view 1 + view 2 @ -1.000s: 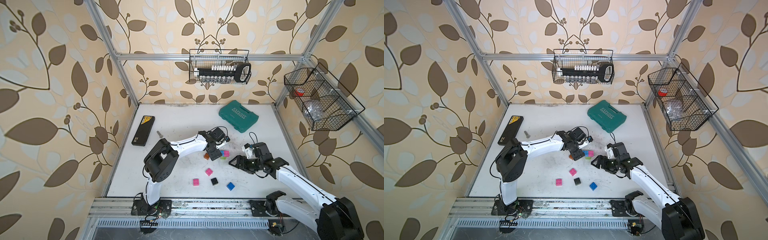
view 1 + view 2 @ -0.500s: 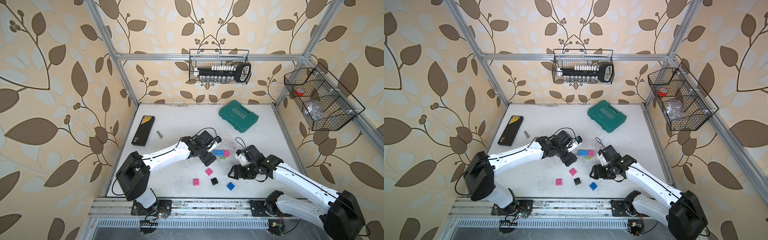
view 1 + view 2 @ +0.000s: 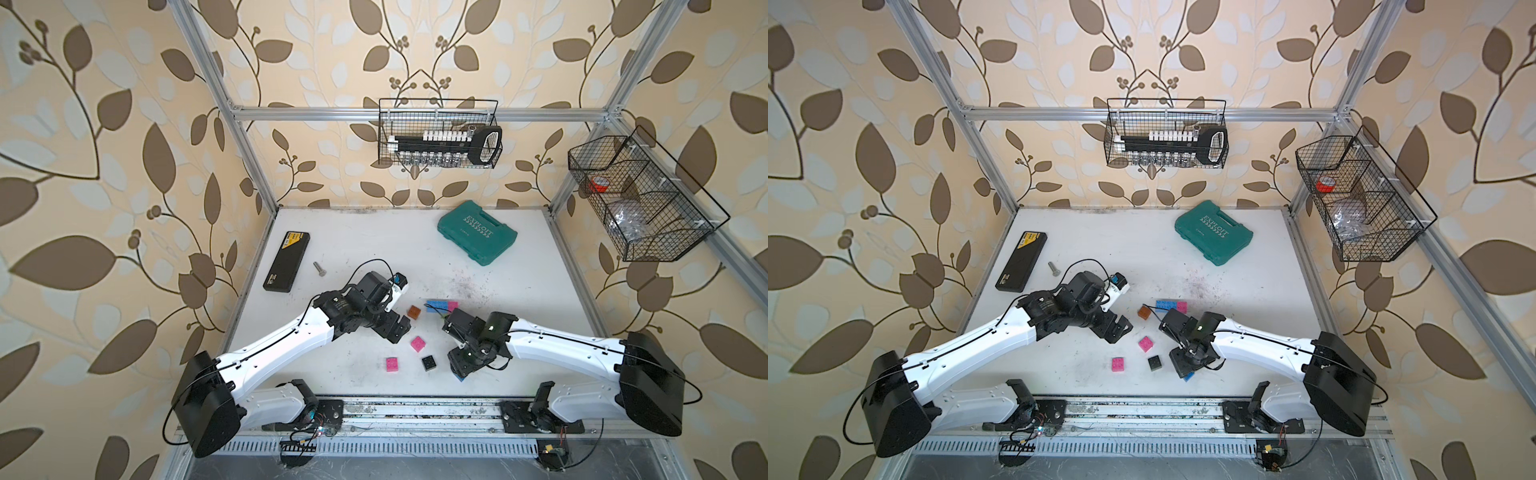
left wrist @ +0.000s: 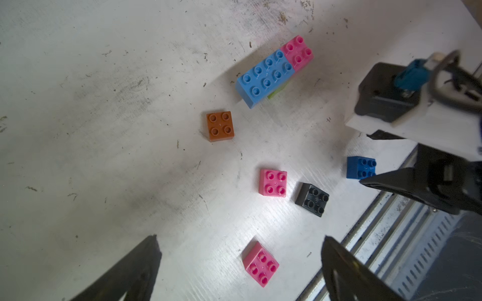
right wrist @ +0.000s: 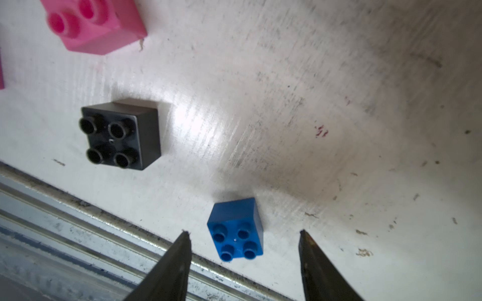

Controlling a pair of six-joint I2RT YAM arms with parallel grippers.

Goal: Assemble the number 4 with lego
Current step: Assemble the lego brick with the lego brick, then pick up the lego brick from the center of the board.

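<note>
Lego bricks lie near the table's front. A long blue brick [image 3: 436,306] [image 4: 266,78] is joined to a pink one [image 4: 297,53], with lime green [image 4: 279,91] beneath. Loose around it are an orange brick [image 3: 414,311], two pink bricks [image 3: 418,344] [image 3: 392,364] and a black one [image 3: 429,363]. My left gripper [image 4: 240,237] [image 3: 401,328] hangs open above the table, empty, near a pink brick [image 4: 260,263]. My right gripper [image 5: 243,232] [image 3: 1183,365] stands open astride the small blue brick [image 5: 236,229], its fingertips apart from it. No number 4 figure is in view.
A teal tool case [image 3: 477,232] lies at the back right, and a black case [image 3: 286,267] and a bolt [image 3: 319,269] at the left. Wire baskets hang on the back wall [image 3: 438,139] and the right frame [image 3: 640,199]. The metal front rail [image 5: 78,208] runs just beside the small blue brick.
My left gripper drew back from the joined bricks toward the front left and opened wider. My right gripper swung down to the small blue brick by the front edge, and its jaws narrowed.
</note>
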